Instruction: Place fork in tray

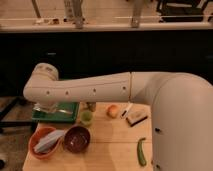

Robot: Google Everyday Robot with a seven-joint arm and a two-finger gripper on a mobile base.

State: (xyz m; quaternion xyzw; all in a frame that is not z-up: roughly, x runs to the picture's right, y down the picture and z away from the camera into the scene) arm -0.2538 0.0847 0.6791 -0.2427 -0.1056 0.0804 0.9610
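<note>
The tray [64, 117] is a green rectangular plastic one with a raised rim, lying flat at the back left corner of the desk [110, 145], its near rim facing forward and its left part hidden. The gripper [49, 107] hangs right over that hidden part. What is most likely the fork can be partly made out just under the gripper.

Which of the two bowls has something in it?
The orange bowl: a pale grey item lies in it. The maroon bowl beside it looks empty. The gripper hangs over the tray.
</note>
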